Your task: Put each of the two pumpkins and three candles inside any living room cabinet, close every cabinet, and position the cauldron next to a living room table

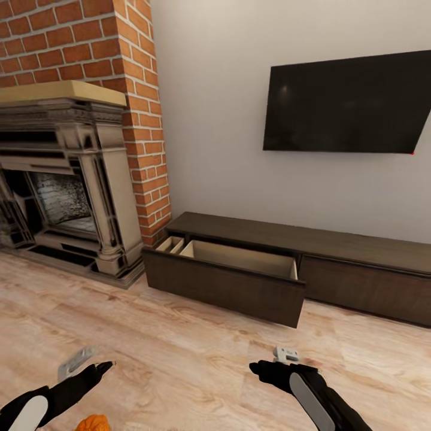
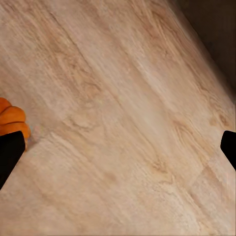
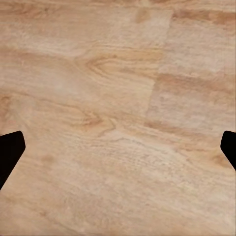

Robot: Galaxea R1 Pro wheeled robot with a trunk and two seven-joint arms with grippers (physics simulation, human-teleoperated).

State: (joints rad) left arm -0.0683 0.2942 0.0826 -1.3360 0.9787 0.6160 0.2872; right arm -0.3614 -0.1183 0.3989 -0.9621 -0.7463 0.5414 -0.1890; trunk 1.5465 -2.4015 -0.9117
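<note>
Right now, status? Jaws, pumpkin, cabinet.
Both grippers, left and right, jaws open, empty, over floor. Pumpkin on floor by left gripper, ungrasped. Cabinet drawer open ahead; path looks clear.

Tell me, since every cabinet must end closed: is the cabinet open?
Open: the cabinet's left drawer front stands pulled out, its pale compartments exposed.

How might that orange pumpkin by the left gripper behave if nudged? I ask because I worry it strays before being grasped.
The pumpkin looks rounded and ribbed, so it may well roll on the smooth wooden floor. It lies beside one fingertip of the open left gripper, not between the fingers, so a brush there would probably push it away.
</note>
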